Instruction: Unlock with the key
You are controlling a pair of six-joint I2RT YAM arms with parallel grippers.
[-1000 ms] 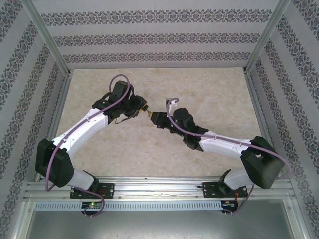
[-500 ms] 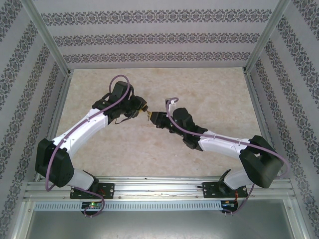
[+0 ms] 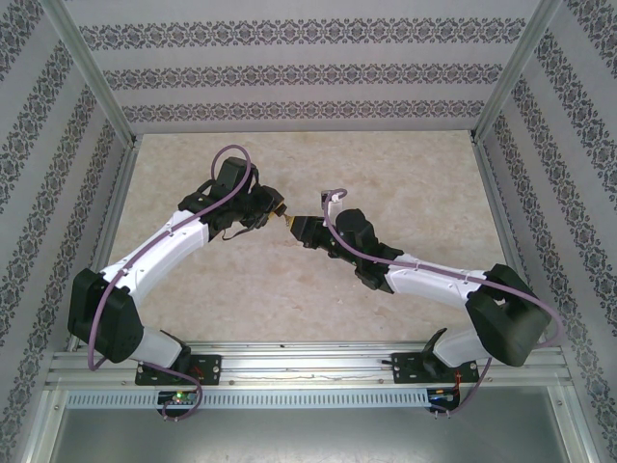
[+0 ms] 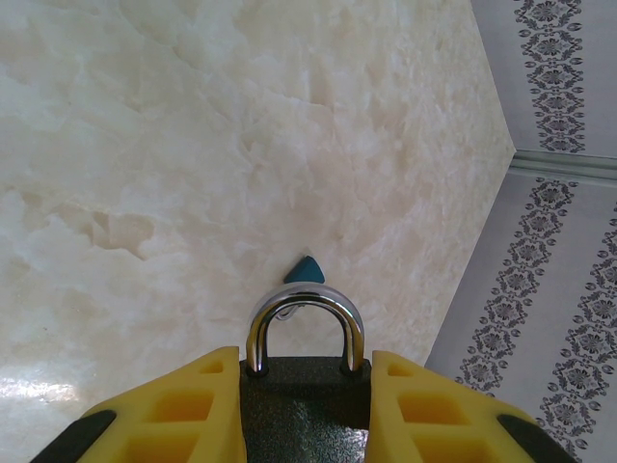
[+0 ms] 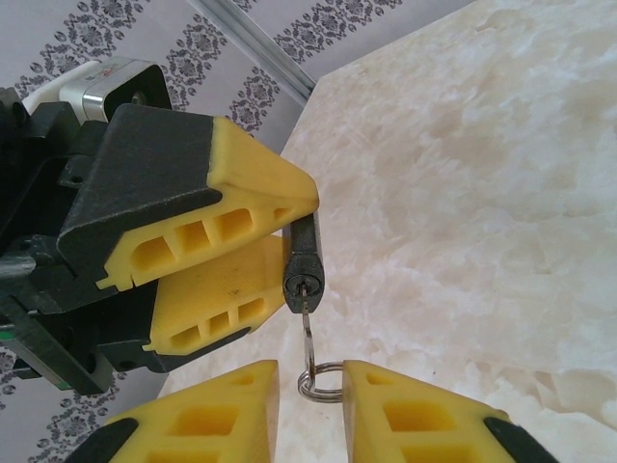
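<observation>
While the left gripper [image 4: 304,355] holds the padlock [image 4: 304,410] clear of the counter [image 4: 145,145], its jaws are clamped on the two narrow sides of the dark body. The steel shackle [image 4: 305,313] projects past the fingertips, and both of its legs sit in the body, so the lock reads as not yet open.

At the end of the padlock opposite the shackle, the keyhole [image 5: 304,282] faces the right gripper [image 5: 313,371]. The key [image 5: 306,323] is seated in the keyhole. Its wire ring [image 5: 321,381] lies just beyond the padlock, between the right jaws. These jaws stand a little apart around the ring; whether they press on it cannot be told.

Handling notes, as judgement:
- The padlock is probably dense and fully rigid, and its textured finish should resist slipping.
- The key is thin, light and stiff.
- The ring probably swivels freely and would transmit no turning force.
- Take hold on the flat head of the key next to the padlock, not on the ring.
- Turn about the key's own axis, because a sideways load could bend the blade.
</observation>
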